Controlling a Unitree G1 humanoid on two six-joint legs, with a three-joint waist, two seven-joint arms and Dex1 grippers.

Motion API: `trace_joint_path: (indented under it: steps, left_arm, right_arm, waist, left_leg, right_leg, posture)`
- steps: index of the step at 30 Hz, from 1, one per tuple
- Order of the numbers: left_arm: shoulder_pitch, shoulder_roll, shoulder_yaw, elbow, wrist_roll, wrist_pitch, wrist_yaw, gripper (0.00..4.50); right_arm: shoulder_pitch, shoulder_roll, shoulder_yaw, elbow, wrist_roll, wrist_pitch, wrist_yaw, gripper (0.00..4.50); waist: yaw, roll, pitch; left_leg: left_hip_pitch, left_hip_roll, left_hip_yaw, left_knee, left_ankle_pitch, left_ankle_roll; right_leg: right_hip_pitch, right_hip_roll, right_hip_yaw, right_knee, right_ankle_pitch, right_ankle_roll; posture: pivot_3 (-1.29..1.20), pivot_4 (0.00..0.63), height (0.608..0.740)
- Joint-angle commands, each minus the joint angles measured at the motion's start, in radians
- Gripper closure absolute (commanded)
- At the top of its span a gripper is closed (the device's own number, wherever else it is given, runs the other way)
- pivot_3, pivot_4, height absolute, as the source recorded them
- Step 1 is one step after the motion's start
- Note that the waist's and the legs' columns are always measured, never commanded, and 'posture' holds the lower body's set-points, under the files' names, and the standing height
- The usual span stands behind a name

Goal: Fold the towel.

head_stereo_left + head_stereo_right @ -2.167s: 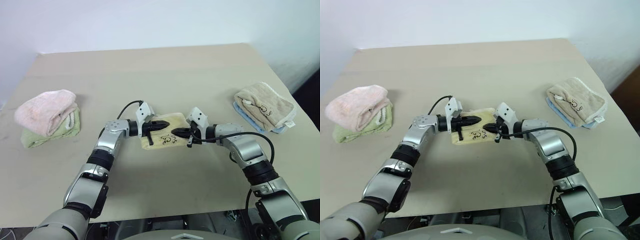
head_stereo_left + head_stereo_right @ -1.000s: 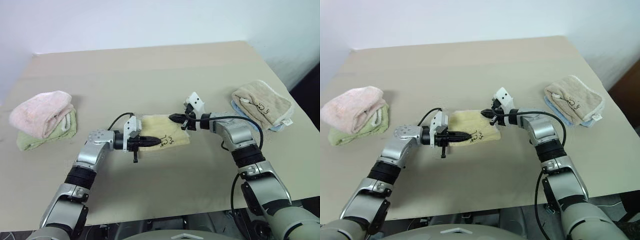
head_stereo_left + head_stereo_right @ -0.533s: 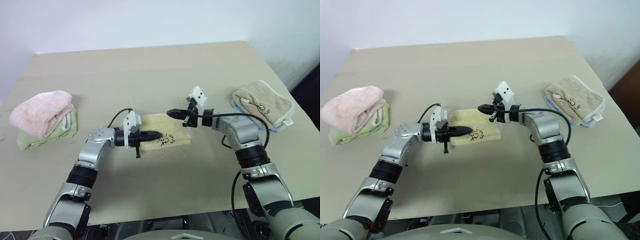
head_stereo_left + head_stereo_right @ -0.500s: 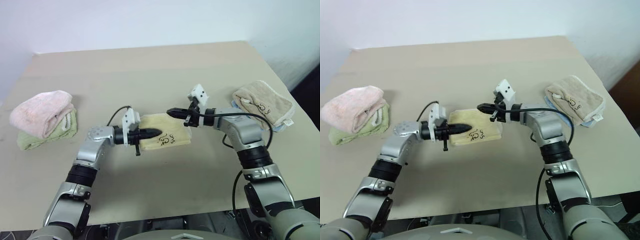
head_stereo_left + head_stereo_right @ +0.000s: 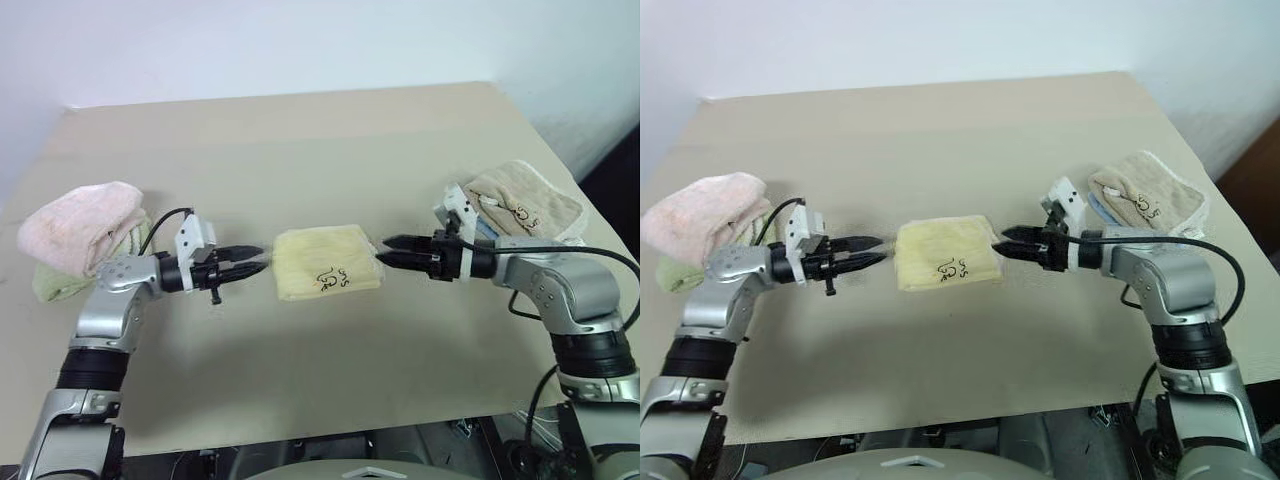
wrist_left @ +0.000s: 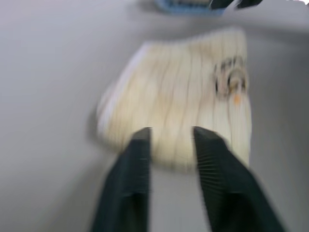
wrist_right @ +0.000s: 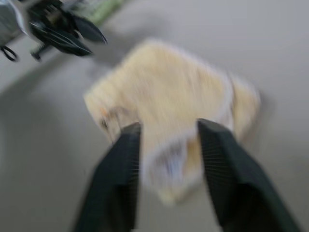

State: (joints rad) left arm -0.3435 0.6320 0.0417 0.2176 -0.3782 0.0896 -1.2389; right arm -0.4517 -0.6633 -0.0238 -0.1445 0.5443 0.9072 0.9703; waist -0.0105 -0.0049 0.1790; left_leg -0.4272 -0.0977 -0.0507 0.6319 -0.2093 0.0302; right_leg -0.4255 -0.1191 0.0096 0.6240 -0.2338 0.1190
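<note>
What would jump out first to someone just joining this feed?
The folded yellow towel lying mid-table, with the left gripper and right gripper pointing at it from either side, both open and holding nothing. After that, the stacks at the table's edges: a pink towel on a green one at the left, a beige towel on a blue one at the right.

Beige table (image 5: pixel 300 130) carries folded towel (image 5: pixel 325 262), two towel stacks (image 5: pixel 85 235).
</note>
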Motion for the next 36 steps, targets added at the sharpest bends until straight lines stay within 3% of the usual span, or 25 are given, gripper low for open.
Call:
trace_joint_path:
  steps: [1,5,7,15,36]
  left_arm:
    - [0.014,0.017,0.040,0.017,0.004,-0.095,-0.012,1.81]
    - [0.028,0.022,0.059,0.047,-0.012,-0.154,-0.042,0.43]
    - [0.031,0.021,0.078,0.072,-0.020,-0.202,-0.053,0.06]
    - [0.076,0.037,0.104,0.062,-0.076,-0.177,-0.113,0.06]
    - [0.145,0.019,0.123,-0.023,-0.073,-0.148,-0.044,0.06]
  right_arm:
    - [-0.005,-0.021,-0.043,-0.007,0.034,0.021,-0.008,1.24]
    - [-0.020,-0.014,-0.057,0.027,0.057,0.060,-0.032,0.00]
    - [-0.040,-0.003,-0.060,0.052,0.067,0.087,-0.044,0.00]
    - [-0.170,0.097,-0.094,0.225,0.102,0.216,-0.151,0.00]
    - [-0.300,0.308,0.057,0.561,-0.091,-0.060,-0.160,0.00]
  waist:
    - [0.000,0.000,0.000]
    - [0.000,0.000,0.000]
    - [0.000,0.000,0.000]
    - [-0.003,0.000,0.000]
    - [-0.012,0.000,0.000]
  left_leg:
    - [0.000,0.000,0.000,0.000,0.000,0.000]
    - [0.000,0.001,0.000,-0.001,0.000,0.000]
    - [0.000,0.001,0.000,-0.001,0.000,0.000]
    - [0.000,0.002,0.000,-0.003,0.000,0.000]
    - [0.001,0.002,0.001,-0.002,0.000,0.000]
  right_leg:
    - [0.000,0.000,0.000,-0.002,0.000,0.000]
    - [0.001,0.001,0.000,-0.005,0.000,-0.001]
    - [0.000,0.000,0.000,-0.005,0.000,-0.001]
    - [0.000,0.001,0.000,-0.005,0.001,-0.001]
    - [-0.001,0.003,0.000,-0.004,0.003,0.000]
  posture:
    - [0.00,0.150,0.728]
    - [0.00,0.150,0.728]
    - [0.00,0.150,0.728]
    - [0.00,0.150,0.728]
    - [0.00,0.150,0.728]
